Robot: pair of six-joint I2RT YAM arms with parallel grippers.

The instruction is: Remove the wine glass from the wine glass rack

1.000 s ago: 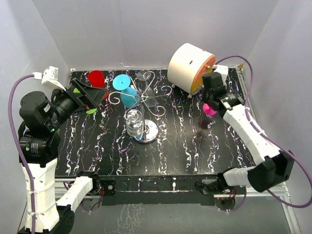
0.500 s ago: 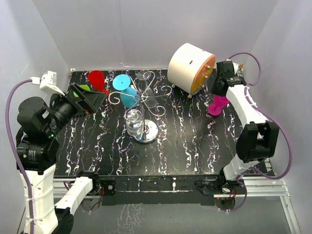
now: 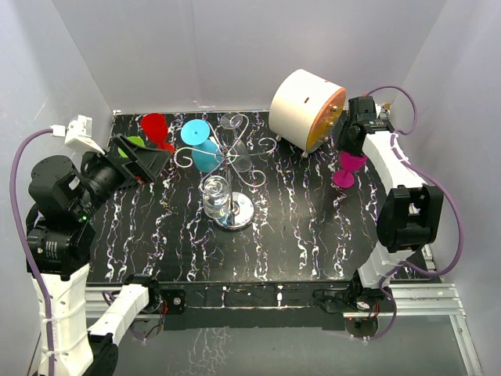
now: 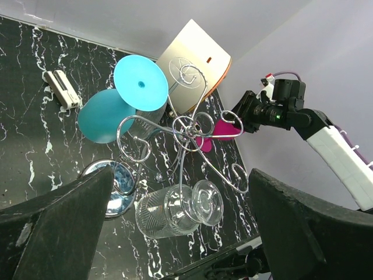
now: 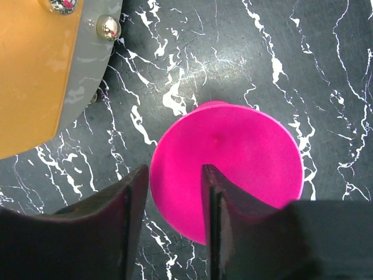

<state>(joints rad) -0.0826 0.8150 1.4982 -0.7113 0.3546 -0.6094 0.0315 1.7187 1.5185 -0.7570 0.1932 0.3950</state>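
Pink is showing through the narrow gap of the right tool (image 5: 172, 175), its fingers standing slightly apart over the pink glass (image 5: 233, 169); whether they are touching it cannot be told. That glass is standing on the table (image 3: 297, 235) just beside the drum (image 3: 301, 106), well apart from the rack (image 3: 241, 210), where a teal glass (image 3: 202, 145) and a clear glass (image 3: 215, 196) are hanging. The left tool (image 3: 153, 159) is gaping wide, facing the rack.
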